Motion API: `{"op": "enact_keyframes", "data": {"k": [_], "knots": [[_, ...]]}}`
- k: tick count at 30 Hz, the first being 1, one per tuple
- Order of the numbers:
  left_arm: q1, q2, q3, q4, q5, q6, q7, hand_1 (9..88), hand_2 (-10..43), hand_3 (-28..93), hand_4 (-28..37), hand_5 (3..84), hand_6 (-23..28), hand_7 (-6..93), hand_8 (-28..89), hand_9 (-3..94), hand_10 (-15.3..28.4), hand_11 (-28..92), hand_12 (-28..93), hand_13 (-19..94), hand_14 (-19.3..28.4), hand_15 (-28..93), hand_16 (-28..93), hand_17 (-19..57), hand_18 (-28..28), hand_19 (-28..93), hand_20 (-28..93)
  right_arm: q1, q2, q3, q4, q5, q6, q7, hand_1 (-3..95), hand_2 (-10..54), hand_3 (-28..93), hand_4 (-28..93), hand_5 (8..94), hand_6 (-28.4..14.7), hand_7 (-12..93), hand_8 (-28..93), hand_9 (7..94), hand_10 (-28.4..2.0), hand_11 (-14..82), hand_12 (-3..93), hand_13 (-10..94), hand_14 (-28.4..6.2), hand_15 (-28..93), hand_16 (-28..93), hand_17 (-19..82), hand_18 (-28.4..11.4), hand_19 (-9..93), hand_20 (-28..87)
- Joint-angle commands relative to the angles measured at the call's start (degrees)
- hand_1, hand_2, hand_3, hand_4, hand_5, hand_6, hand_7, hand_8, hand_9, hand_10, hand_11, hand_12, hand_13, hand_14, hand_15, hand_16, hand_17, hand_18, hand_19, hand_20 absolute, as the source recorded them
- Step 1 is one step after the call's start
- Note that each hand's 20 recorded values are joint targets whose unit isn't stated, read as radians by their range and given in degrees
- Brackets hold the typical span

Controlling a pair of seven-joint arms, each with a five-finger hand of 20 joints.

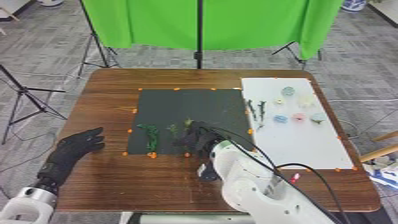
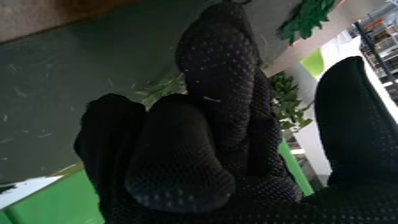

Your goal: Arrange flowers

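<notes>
Greenery (image 1: 188, 121) by the right hand (image 1: 199, 136) over the dark mat (image 1: 162, 107), grasp unclear, the left hand (image 1: 78, 144) relaxed and empty.

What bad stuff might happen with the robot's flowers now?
The right hand is down at the dark mat, close beside leafy green sprigs, so it might squash or push them.

The loose black cable on the right arm loops over the near part of the white sheet. If the arm swings toward the small pink flower head and the blue one, the cable could drag them.
</notes>
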Motion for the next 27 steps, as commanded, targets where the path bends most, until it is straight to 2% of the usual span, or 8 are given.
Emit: {"op": "enact_keyframes", "data": {"k": [1, 6, 10, 15, 17, 22, 23, 27], "knots": [[0.5, -0.51, -0.14, 0.03, 0.38, -1.13, -1.16, 26.6, -0.7, 65, -18.8, 44.8, 6.4, 6.6, -5, 42.6, 13.9, 16, 12, 37, 19.1, 20, 2, 8.8, 14.6, 12, 19, -1.0, 0.1, 2.7, -1.4, 1.5, 2.2, -0.7, 23.8, 7.0, 57, -10, 83.7, -4.6, 14, -8, 93.7, -13.3, 38.0, 28.8, 94, -3.1, 66, 35, 71, -14.1, 93, 56], [0.5, -0.21, -0.26, -0.02, 0.31, -1.06, -1.31, 26.5, -0.6, 65, -18.8, 44.8, 6.5, 6.6, -5, 42.6, 13.9, 16, 12, 37, 19.1, 20, 2, 8.8, 14.6, 12, 19, 0.8, 4.9, 7.6, -5.5, 1.3, 11.6, -2.0, 23.7, 6.1, 59, -9, 84.2, -4.2, 15, -8, 93.7, -13.1, 38.1, 28.9, 94, -3.0, 66, 35, 71, -14.1, 93, 56], [0.8, -0.20, -0.48, -0.27, 0.35, -0.97, -1.35, 26.5, -0.6, 65, -18.8, 44.8, 6.5, 6.6, -5, 42.6, 13.9, 16, 12, 37, 19.2, 20, 2, 8.8, 14.6, 12, 19, 5.3, 9.6, 8.6, -4.2, -3.4, 17.7, -1.6, 26.0, 1.0, 62, -9, 84.3, -3.9, 17, -7, 93.7, -12.7, 38.0, 29.8, 94, -2.9, 67, 35, 71, -14.8, 93, 57], [0.6, -0.33, -0.33, -0.34, 0.47, -0.61, -0.89, 26.5, -0.6, 65, -18.8, 44.9, 6.6, 6.6, -5, 42.6, 13.9, 16, 11, 37, 19.2, 20, 2, 8.8, 14.6, 12, 19, 12.3, 12.5, 7.7, 2.8, -6.1, 14.2, 0.9, 27.6, -7.6, 63, -9, 82.7, -3.2, 17, -8, 92.8, -12.2, 39.7, 31.6, 94, -2.6, 67, 40, 70, -16.1, 93, 64], [0.5, -0.34, -0.31, -0.37, 0.53, -0.59, -0.95, 26.6, -0.6, 65, -18.8, 44.9, 6.6, 6.6, -5, 42.6, 13.9, 16, 12, 37, 19.2, 20, 2, 8.7, 14.6, 12, 19, 14.8, 12.9, 6.7, 5.8, -6.0, 11.2, 2.2, 27.3, -8.9, 62, -10, 82.2, -3.1, 17, -8, 92.6, -12.2, 40.0, 31.8, 93, -2.5, 68, 41, 69, -16.2, 93, 64], [0.7, -0.59, -0.40, -0.56, 0.82, -0.27, -0.80, 26.6, -0.6, 65, -18.9, 44.8, 6.6, 6.5, -5, 42.6, 13.9, 16, 12, 37, 19.2, 20, 2, 8.7, 14.6, 12, 19, 18.0, 13.0, 4.8, 12.1, -5.4, 8.2, 3.3, 26.4, -9.4, 61, -10, 81.9, -3.3, 16, -8, 92.3, -12.2, 40.5, 32.0, 93, -2.4, 68, 43, 69, -16.5, 93, 65], [0.8, -0.65, -0.35, -0.57, 0.90, 0.06, -0.52, 26.6, -0.6, 65, -18.9, 44.8, 6.6, 6.5, -5, 42.6, 13.9, 16, 12, 37, 19.2, 20, 2, 8.7, 14.6, 12, 19, 18.4, 12.9, 4.4, 13.0, -5.4, 7.7, 3.5, 26.4, -9.5, 61, -10, 81.9, -3.3, 16, -8, 92.3, -12.2, 40.5, 32.0, 93, -2.4, 68, 43, 69, -16.6, 93, 66], [1.0, -0.36, 0.99, -0.46, 0.20, 4.64, 3.03, 26.7, -0.7, 65, -18.9, 45.0, 6.6, 6.6, -5, 42.9, 14.0, 16, 12, 37, 19.2, 20, 2, 9.1, 14.7, 12, 19, 19.2, 12.8, 3.1, 16.5, -5.5, 6.0, 4.4, 26.3, -9.5, 61, -10, 81.9, -3.4, 16, -8, 92.2, -12.3, 40.7, 32.0, 93, -2.4, 68, 43, 69, -16.7, 93, 66]]}}
